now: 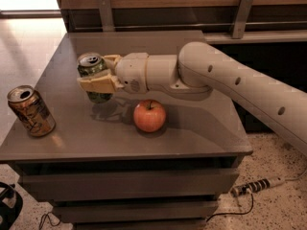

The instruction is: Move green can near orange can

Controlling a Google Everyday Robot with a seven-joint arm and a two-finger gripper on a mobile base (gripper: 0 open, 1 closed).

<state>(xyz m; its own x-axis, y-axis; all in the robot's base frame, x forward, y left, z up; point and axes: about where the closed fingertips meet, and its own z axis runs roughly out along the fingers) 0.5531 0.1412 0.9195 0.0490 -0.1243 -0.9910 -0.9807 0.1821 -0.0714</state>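
- The gripper (pixel 98 74) has its fingers clamped on the green can (pixel 90 68), holding it upright above the table (pixel 201 138).
- The orange can (pixel 31 111) stands well beyond the fingertips.
- An apple (pixel 149 115) sits near the gripper's wrist.

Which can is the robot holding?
The green can, clamped in the pincer beside the apple. The orange can stands free near the table's left edge.
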